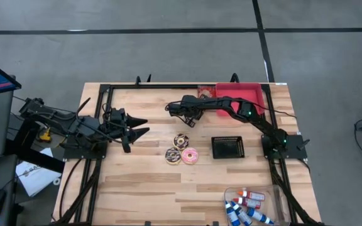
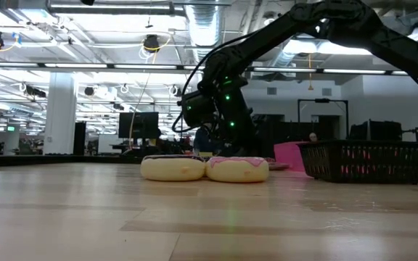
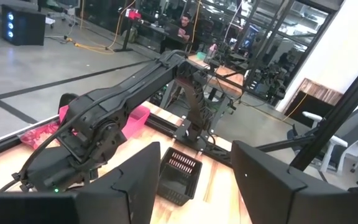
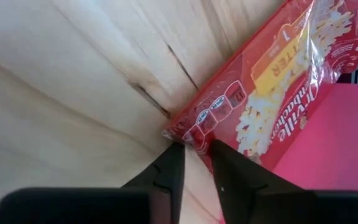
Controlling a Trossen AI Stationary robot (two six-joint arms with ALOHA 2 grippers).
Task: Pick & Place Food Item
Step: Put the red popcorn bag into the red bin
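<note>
The popcorn packet (image 4: pixel 278 81) is lying flat on the wooden table (image 1: pixel 143 182) near its far edge, one end against the pink bin (image 1: pixel 247 94). In the right wrist view its long axis is running diagonally, from the corner beside the fingertips toward the bin, with the printed face up. From above only a small patch of the packet (image 1: pixel 205 91) is showing, just beside the bin's left wall.

The right gripper (image 4: pixel 196 149) is pointing steeply down at the packet's near corner. Its two dark fingers are standing narrowly apart, the tips flanking that corner; whether they are actually pinching the wrapper cannot be told. In the high view the right arm is reaching from its base at the table's right edge, leftward and toward the far edge, the wrist sitting left of the packet. In the low view it is coming down from the upper right behind the doughnuts.

The left gripper (image 1: pixel 140 125) is waiting over the table's left side, pointing level toward the middle, fingers spread and holding nothing.

Three doughnuts are sitting together mid-table: two chocolate-frosted ones and a pink-frosted one (image 1: pixel 190 156). A black mesh basket (image 1: pixel 227 147) is standing just right of them.
</note>
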